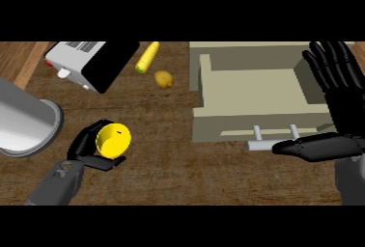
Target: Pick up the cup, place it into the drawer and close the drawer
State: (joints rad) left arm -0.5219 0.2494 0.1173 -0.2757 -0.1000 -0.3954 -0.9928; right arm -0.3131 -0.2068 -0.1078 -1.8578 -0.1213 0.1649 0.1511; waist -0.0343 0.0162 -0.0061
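Left hand (91, 144) near and left, curled round the yellow cup (114, 140), thumb below, fingers behind; cup upright, open mouth toward the view, long axis roughly away from the camera. Right hand (335, 96) at the right edge, flat and holding nothing, fingers straight toward the far side, thumb out left just beside the handle (262, 143). Drawer (253, 84) open, right of and farther than the cup, well apart from it, so next carry judged rightward and away. Left hand with the cup; right nearer the handle for closing. Farther left: grey pot (25, 123), cut off by the edge; white-and-black appliance (89, 60); two yellow vegetables, one long (147, 57), one round (164, 78). Hidden: cup's far end, drawer's right wall behind the right hand
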